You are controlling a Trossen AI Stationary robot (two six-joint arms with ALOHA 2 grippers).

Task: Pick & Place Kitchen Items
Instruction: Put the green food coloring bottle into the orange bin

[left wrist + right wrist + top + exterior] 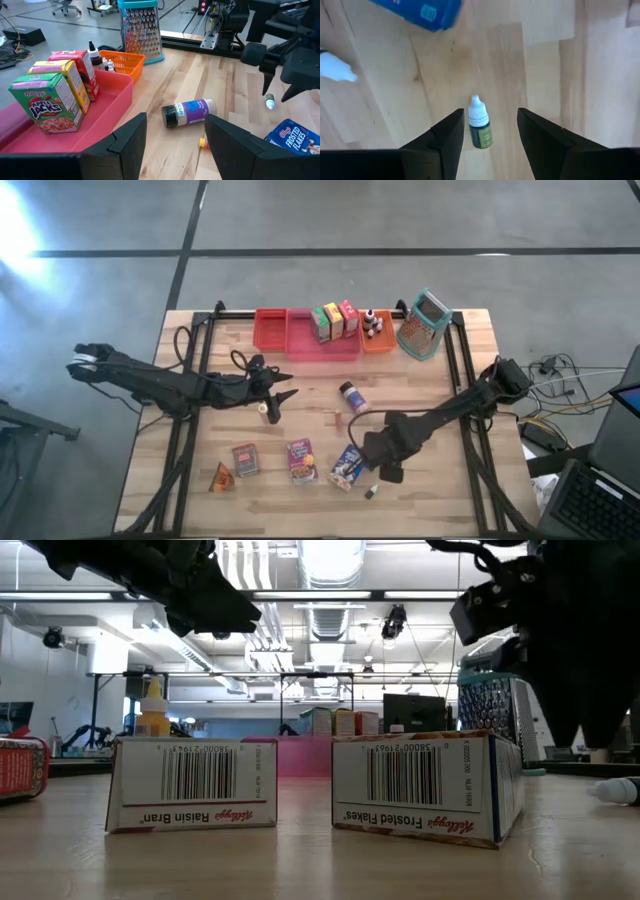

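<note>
Dropper bottle [480, 126] lies flat on the table [430, 500] in from the near edge, right between our right gripper's [485, 142] spread fingers, untouched. Frosted Flakes box [347, 465] sits just beside it. Farther in, the spice jar [189, 112] lies on its side mid-table. Our left gripper [175, 145] hovers near it, fingers apart, empty. Cereal boxes [334, 321] stand in the pink tray [320, 348] at the far edge.

red bin [270, 328] | pink bin [322, 347] | orange basket [377, 342] | grater [424, 325]
</note>
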